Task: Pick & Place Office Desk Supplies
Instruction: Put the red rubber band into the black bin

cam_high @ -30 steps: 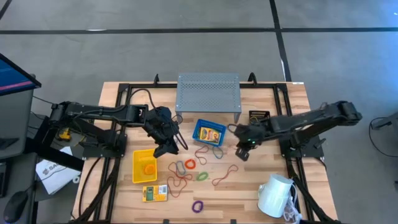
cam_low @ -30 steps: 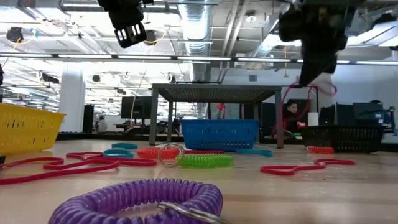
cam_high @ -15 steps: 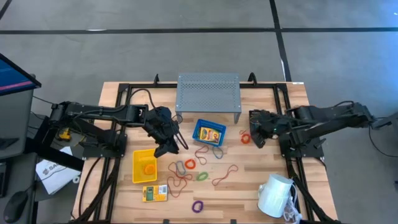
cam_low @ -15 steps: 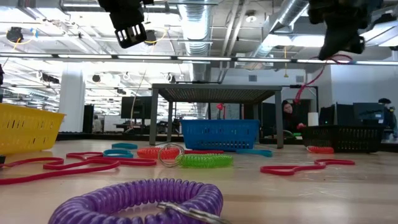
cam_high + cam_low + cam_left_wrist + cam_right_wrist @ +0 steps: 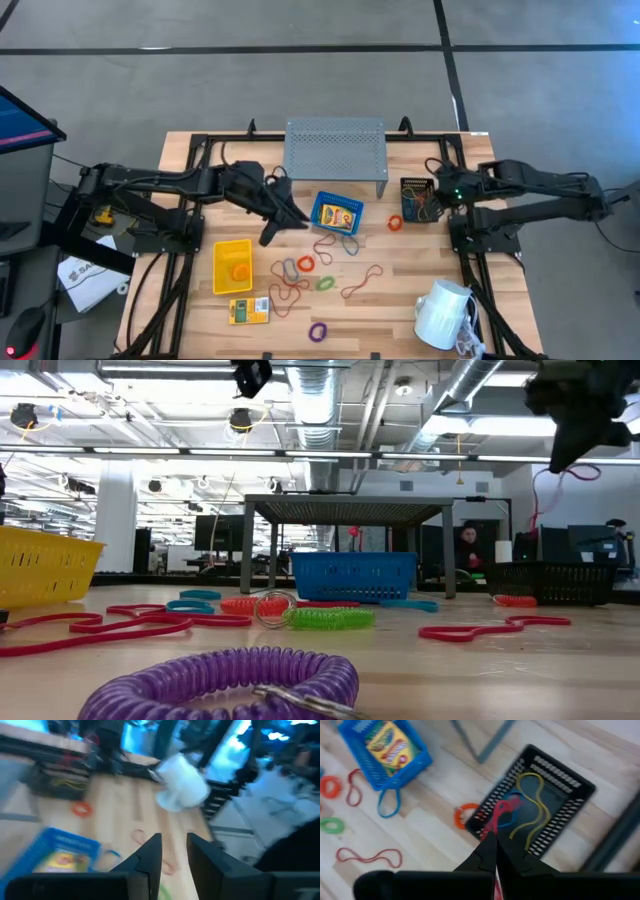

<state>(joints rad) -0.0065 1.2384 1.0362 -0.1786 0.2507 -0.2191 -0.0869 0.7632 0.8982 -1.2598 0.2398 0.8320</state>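
Note:
My right gripper hangs over the black mesh bin at the table's right, shut on a red loop. The bin holds yellow and blue loops. My left gripper is raised above the table left of the blue bin, pointing toward it, its fingers a little apart with nothing between them. A yellow packet lies in the blue bin. The yellow bin stands at the near left, with another yellow packet in front of it. Several loops lie flat on the table's middle. My right gripper pinches the red loop's upper end between its two fingertips, coming from above and slanting down. The loop hangs slack below the fingers, clear of the table, over the black mesh bin.
A grey perforated riser stands at the far middle and a white mug at the near right. An orange loop lies just left of the black bin, and a purple coiled loop lies near the front edge.
My right gripper has carried the red loop up and toward the table's right edge, from beside the blue bin to above the black mesh bin, staying shut. My left gripper has risen and tipped up toward level, now pointing at the blue bin.

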